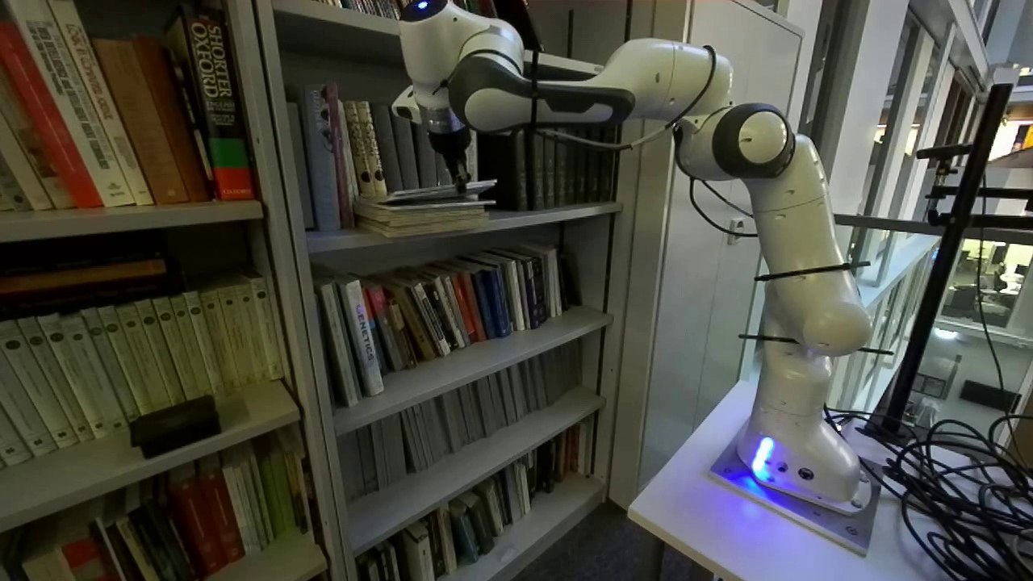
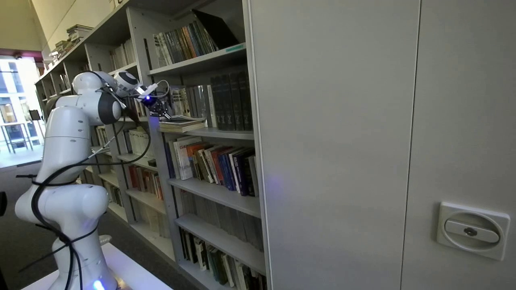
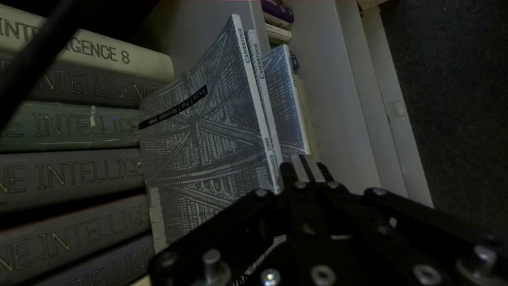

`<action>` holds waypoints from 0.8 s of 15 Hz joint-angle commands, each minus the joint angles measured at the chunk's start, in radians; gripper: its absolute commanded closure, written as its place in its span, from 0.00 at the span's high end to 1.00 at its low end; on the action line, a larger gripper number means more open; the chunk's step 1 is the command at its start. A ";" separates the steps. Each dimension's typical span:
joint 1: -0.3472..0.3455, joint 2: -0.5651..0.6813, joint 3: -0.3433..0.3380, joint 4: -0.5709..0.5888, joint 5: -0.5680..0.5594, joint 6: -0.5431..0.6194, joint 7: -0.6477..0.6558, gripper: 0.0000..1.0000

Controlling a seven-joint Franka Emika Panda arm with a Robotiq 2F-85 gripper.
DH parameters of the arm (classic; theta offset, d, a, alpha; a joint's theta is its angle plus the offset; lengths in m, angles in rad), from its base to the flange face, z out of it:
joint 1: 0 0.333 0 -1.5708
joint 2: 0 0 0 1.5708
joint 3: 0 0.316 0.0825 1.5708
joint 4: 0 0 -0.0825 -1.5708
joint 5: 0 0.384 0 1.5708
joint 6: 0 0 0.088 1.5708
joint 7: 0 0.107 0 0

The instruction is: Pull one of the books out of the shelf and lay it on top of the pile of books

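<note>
A pile of books [image 1: 420,221] lies flat on a board of the grey shelf [image 1: 557,215], seen in both exterior views. On top of it rests a thin book [image 3: 206,131] with a grey line-drawn cover and a pale spine marked CAMBRIDGE. Below that, a second thin Cambridge book and another patterned cover stick out, slightly fanned. My gripper [image 3: 305,159] is shut, its two fingers meeting with nothing between them. The tips stand beside the spine edge of the top books; whether they touch is unclear. In an exterior view the gripper [image 1: 461,181] points down at the pile's top.
Upright dark volumes [image 1: 557,165] stand at one side of the pile, and grey spines reading INTELLIGENCE [image 3: 71,127] stand behind it. Another shelf board hangs above the arm. A bookcase with red and white spines [image 1: 73,113] adjoins. Loose black cables [image 1: 960,476] lie around the arm's base.
</note>
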 commanded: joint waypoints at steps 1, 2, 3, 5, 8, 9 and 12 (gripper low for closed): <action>-0.022 -0.004 0.009 0.008 0.049 0.012 -0.039 0.00; -0.037 0.004 0.023 0.026 0.141 -0.021 -0.063 0.00; -0.042 0.000 0.028 0.014 0.197 -0.013 -0.062 0.00; -0.048 -0.003 0.036 0.013 0.312 0.000 -0.068 0.00; -0.056 -0.020 0.058 0.011 0.489 -0.017 -0.066 0.00; -0.061 -0.028 0.063 0.012 0.552 -0.033 -0.059 0.00; -0.071 -0.054 0.064 0.011 0.740 -0.110 -0.008 0.00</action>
